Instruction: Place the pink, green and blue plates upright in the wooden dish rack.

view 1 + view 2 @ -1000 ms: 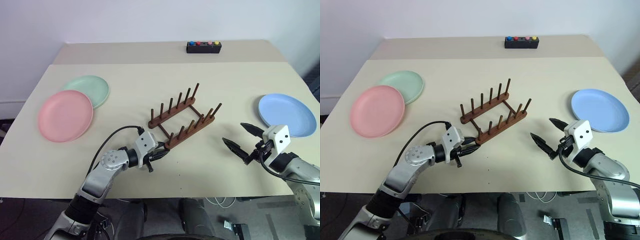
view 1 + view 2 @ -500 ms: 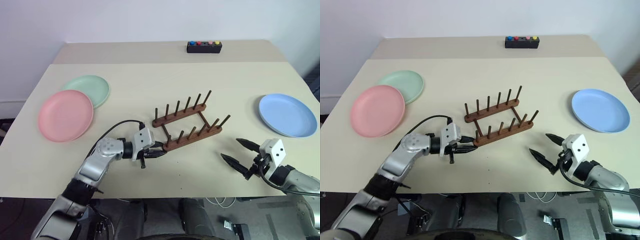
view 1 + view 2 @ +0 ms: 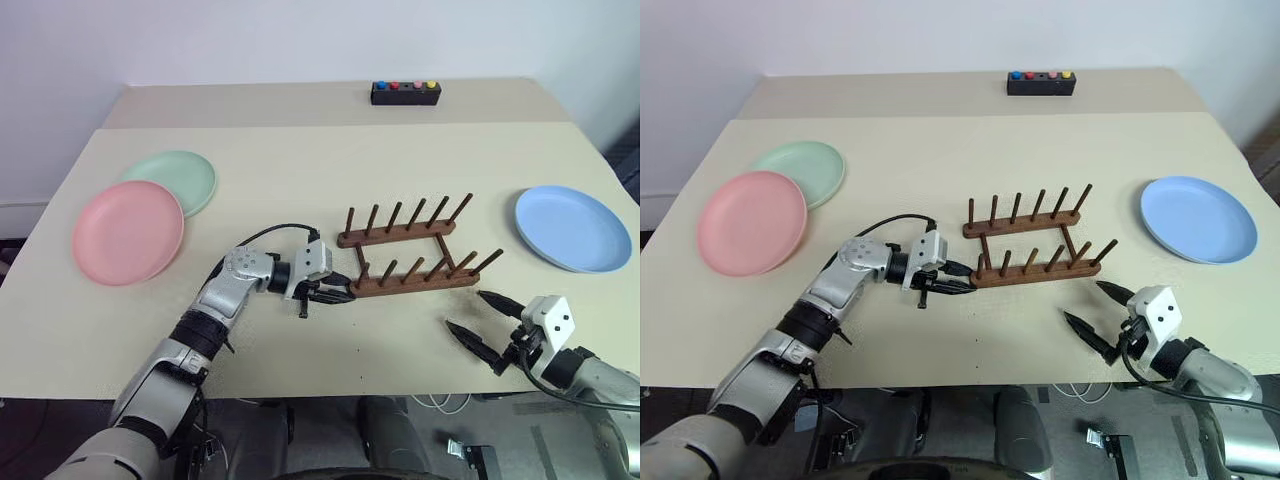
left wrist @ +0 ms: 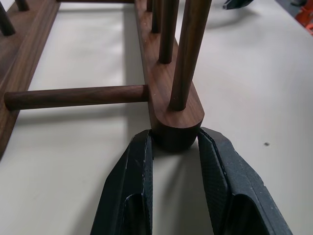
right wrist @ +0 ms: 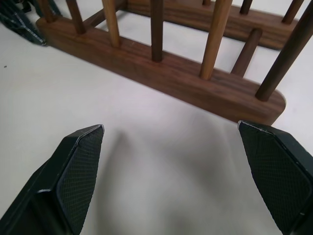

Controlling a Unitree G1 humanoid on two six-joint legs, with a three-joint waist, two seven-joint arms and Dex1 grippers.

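**Left gripper clamped on the rack's end**

Your left gripper pinches the near rail's end of the wooden dish rack, mid-table. Your right gripper hovers spread wide, just beside the rack's other end. The pink plate and green plate lie far left, overlapping; the blue plate lies far right.
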